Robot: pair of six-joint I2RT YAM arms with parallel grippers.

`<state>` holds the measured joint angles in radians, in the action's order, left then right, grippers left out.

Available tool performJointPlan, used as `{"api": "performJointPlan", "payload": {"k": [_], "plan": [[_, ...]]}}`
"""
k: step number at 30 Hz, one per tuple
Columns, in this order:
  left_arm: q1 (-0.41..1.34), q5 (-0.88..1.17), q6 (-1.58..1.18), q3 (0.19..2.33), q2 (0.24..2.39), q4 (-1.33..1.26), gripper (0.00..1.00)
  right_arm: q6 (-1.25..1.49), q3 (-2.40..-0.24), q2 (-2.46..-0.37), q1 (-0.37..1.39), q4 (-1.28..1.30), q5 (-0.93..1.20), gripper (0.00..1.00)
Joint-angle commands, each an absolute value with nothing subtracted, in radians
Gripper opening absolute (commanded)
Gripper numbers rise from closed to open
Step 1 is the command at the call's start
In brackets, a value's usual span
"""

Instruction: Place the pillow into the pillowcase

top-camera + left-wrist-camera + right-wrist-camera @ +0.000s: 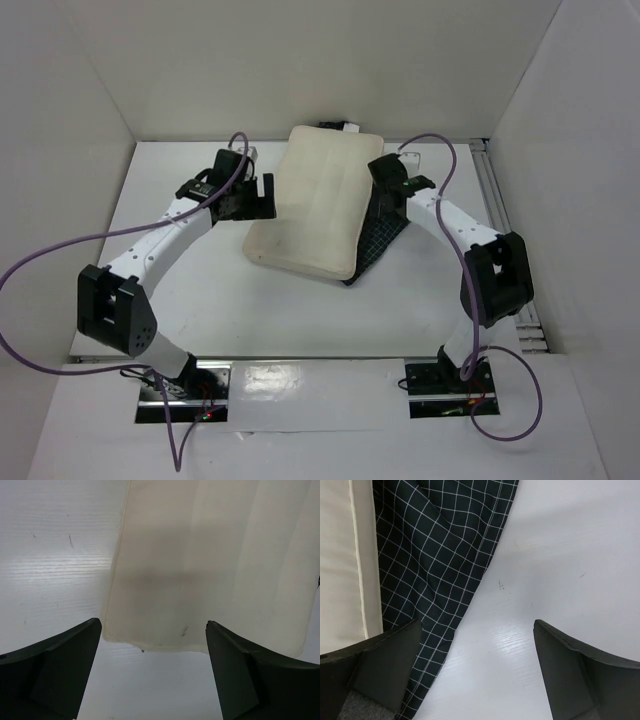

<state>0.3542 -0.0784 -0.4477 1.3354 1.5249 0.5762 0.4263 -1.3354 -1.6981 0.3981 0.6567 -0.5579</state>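
Hovering with both grippers wide open, pillow not in pillowcase

Pillow (310, 205) lies mid-table, on top of the pillowcase (378, 235), not inside it. The checked fabric sticks out only along the pillow's right side, plus a bit at the far end by a small white tag (350, 127). The rest of the case is hidden underneath.

Left gripper (152, 625): jaws spread fully and holding nothing. It sits just beside the pillow's left edge, and its wrist view looks down on a pillow corner and bare table (200, 300).

Right gripper (477, 622): also fully spread and empty. It is over the free edge of the checked fabric, with one finger above cloth and the other above table.

Step judged: start of the task, with a first grasp still to make.

Risks from here:
- The pillow's weight pins the case, so a pull on the exposed flap would likely drag the pillow along or only stretch the cloth.
- Can't tell which edge is the case's mouth. Grabbing a closed side gains nothing.
- Pinching both fabric layers together would keep the mouth shut, and pinching too shallow lets the thin cloth slip out.
- The left jaws closing on plump stuffing near the corner could squeeze off and lose it, or shove the pillow further over the case.
- The arms work close across the pillow, so they could collide if both reach inward.
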Motion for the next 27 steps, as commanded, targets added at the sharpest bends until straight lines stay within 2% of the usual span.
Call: {"api": "performJointPlan", "payload": {"k": [1,12,17,20,27], "plan": [[0.354,-0.055,-0.437,1.388,1.543,0.578,1.0,0.437,-1.379,-1.675,0.383,0.653,-0.558,1.0],[0.354,-0.055,-0.446,1.388,1.565,0.588,1.0,0.405,-1.279,-1.615,0.374,0.56,-0.47,1.0],[0.354,-0.035,-0.456,1.408,1.574,0.597,1.0,0.394,-1.203,-1.583,0.28,0.491,-0.358,1.0],[0.354,-0.035,-0.465,1.408,1.574,0.597,1.0,0.385,-1.203,-1.636,0.218,0.449,-0.252,1.0],[0.354,-0.067,-0.465,1.399,1.565,0.607,1.0,0.353,-1.269,-1.815,0.199,0.4,-0.164,1.0]]}}
